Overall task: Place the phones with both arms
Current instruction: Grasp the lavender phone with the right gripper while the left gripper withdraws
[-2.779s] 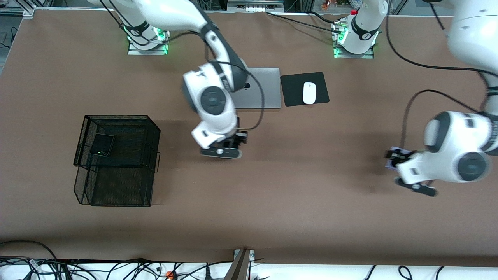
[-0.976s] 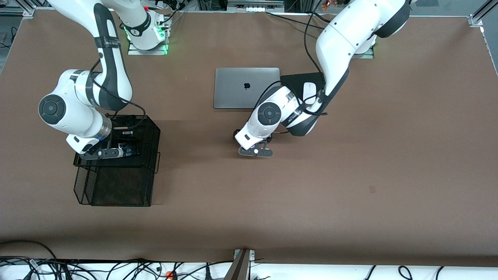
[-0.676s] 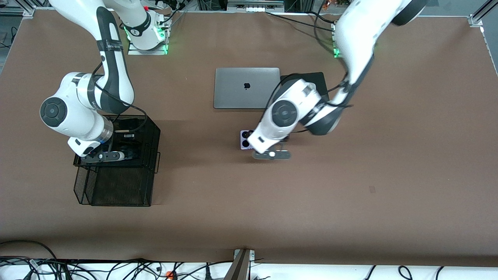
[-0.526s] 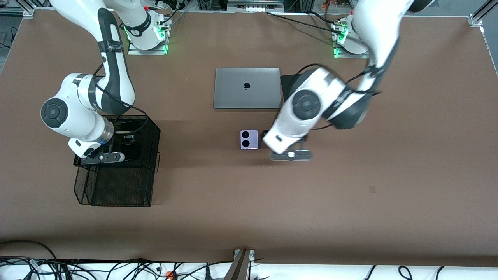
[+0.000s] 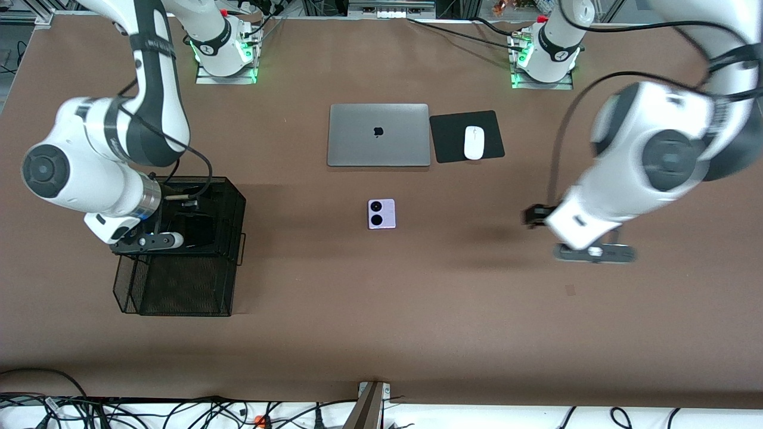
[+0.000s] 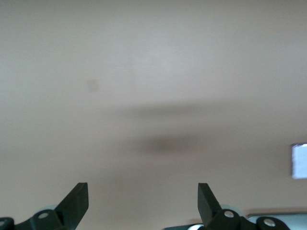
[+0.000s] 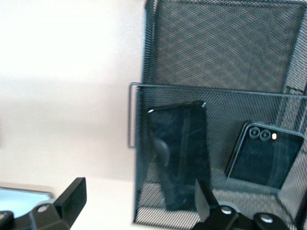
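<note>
- We are seeing bare table (image 5: 417,310) all around the lavender phone (image 5: 381,214), lying nearer the front camera than the laptop (image 5: 378,135).
- Our right gripper (image 7: 139,203), fingers apart, is hanging over the mesh basket (image 5: 179,244); only its wrist view is showing the long black phone (image 7: 180,153) beside the squarish black phone (image 7: 264,155) inside.
- Our left gripper (image 6: 144,201), fingers apart, is hovering over bare table.

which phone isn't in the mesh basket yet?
The lavender phone with two black circles: it lies on the bare table, nearer the front camera than the laptop. The long black slab and squarish black phone are in the mesh basket.
</note>
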